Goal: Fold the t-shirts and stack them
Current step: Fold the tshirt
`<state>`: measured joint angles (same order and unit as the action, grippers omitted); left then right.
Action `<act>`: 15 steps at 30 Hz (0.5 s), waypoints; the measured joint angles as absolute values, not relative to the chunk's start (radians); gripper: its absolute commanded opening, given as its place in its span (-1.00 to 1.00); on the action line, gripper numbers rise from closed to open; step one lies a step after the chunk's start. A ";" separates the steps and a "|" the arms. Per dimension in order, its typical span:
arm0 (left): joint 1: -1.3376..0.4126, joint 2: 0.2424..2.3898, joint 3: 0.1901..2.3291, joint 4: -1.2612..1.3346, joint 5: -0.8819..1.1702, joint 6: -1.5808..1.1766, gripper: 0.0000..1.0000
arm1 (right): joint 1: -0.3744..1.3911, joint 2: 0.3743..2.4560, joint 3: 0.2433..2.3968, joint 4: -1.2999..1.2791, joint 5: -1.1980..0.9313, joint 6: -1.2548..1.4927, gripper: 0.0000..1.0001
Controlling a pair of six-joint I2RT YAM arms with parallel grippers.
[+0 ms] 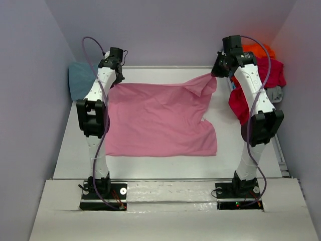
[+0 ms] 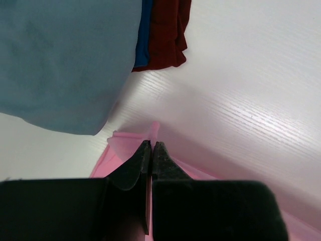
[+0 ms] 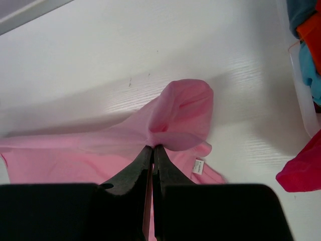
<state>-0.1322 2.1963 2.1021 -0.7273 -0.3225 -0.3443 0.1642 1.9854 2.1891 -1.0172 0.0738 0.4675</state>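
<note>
While both pairs of jaws are pressing tight shut, each one is pinching a far corner of the pink t-shirt [image 1: 155, 120]. The left gripper [image 2: 152, 146] is holding the far left corner. The right gripper [image 3: 153, 149] is holding the far right corner, and the cloth there is bunching into a soft puff well above the table [image 1: 70, 150]. The rest of the pink t-shirt is lying spread out flat between the two arms. Near the left gripper, a teal-blue t-shirt [image 2: 60, 60] is lying with some dark red cloth [image 2: 168, 35] beside it. Over on the right, a pale bin [image 3: 300, 85] is holding orange cloth [image 3: 312, 35] and blue cloth [image 3: 308, 70]. A crimson t-shirt [image 3: 301, 168] is hanging over the bin's edge.
</note>
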 measured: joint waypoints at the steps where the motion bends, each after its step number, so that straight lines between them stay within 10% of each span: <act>1: -0.134 2.186 2.098 -0.725 -0.323 -0.344 -0.89 | 0.164 1.964 2.167 -1.005 0.073 0.468 -0.86; 15: -0.150 2.056 2.009 -0.722 -0.345 -0.344 -0.89 | 0.172 1.882 2.043 -0.969 0.058 0.467 -0.86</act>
